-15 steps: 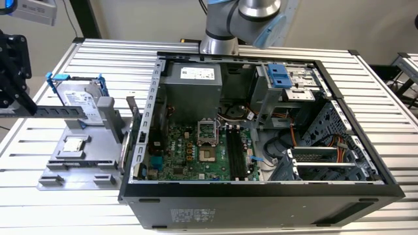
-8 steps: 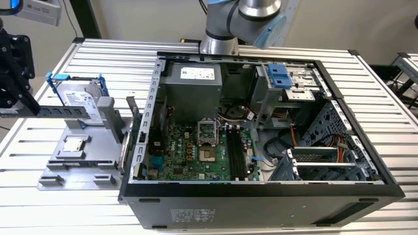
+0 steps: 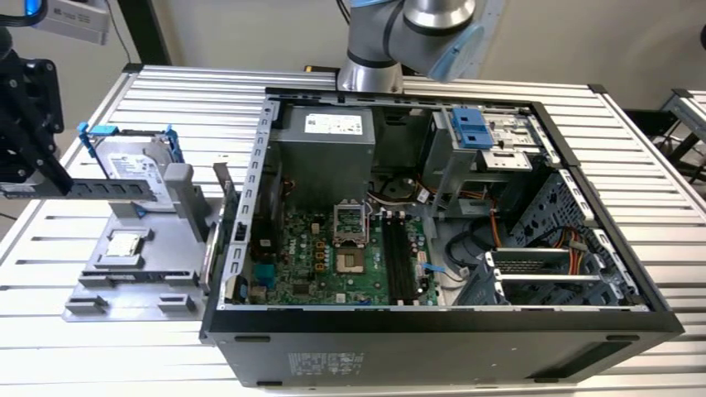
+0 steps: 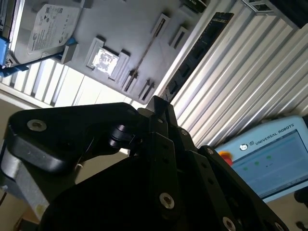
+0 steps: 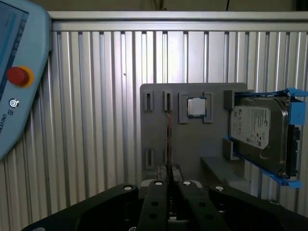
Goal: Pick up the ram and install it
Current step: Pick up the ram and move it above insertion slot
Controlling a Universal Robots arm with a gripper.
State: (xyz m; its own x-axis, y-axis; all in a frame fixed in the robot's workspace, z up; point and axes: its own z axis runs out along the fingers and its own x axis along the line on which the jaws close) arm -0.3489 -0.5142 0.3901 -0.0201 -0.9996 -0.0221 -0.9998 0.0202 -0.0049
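My gripper (image 3: 33,184) is at the exterior view's far left, above the table beside the grey holder tray (image 3: 144,277). It is shut on the middle of the ram (image 3: 102,188), a long dark stick with a row of black chips, held level over the tray. In the second wrist view the ram (image 4: 197,53) reaches out from the closed fingertips (image 4: 161,103). The first wrist view shows the ram (image 5: 169,134) edge-on above the gripper (image 5: 169,175). The black motherboard slots (image 3: 403,258) lie inside the open computer case (image 3: 441,327), away from the gripper toward the exterior view's right.
The grey tray also carries a square processor chip (image 3: 124,245) and a silver hard drive in a blue frame (image 3: 124,165). The arm's base (image 3: 369,74) stands behind the case. A teach pendant (image 5: 14,82) lies on the ribbed metal table (image 3: 132,364).
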